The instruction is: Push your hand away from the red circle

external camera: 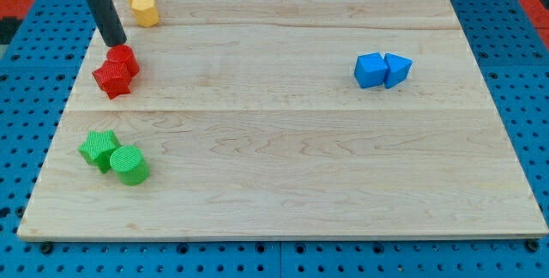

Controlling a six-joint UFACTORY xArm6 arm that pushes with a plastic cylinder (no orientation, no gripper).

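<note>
My tip [117, 43] is planted on the bench [283, 141] near its top-left corner, just above the red circle [123, 59] and touching it or very nearly so; the view does not settle which. There is no gripper here, only the bare dark rod, so there are no jaws to be wide, narrow or holding anything. By my judgement the retreat has not started in any visible way, since the tip sits right at the circle's upper edge. The next move calls for sliding away from that block, and the freest path looks to be toward the bench's middle, because the yellow blocks [141, 5] lie close by at the top edge and a push that way could knock them. The red circle is a short upright cylinder, glossy red, pressed against a red star [111, 77] on its lower-left side. Further out, a green star [99, 148] and green cylinder [129, 166] sit near the bottom-left corner, and two blue blocks [382, 69] toward the right edge.
</note>
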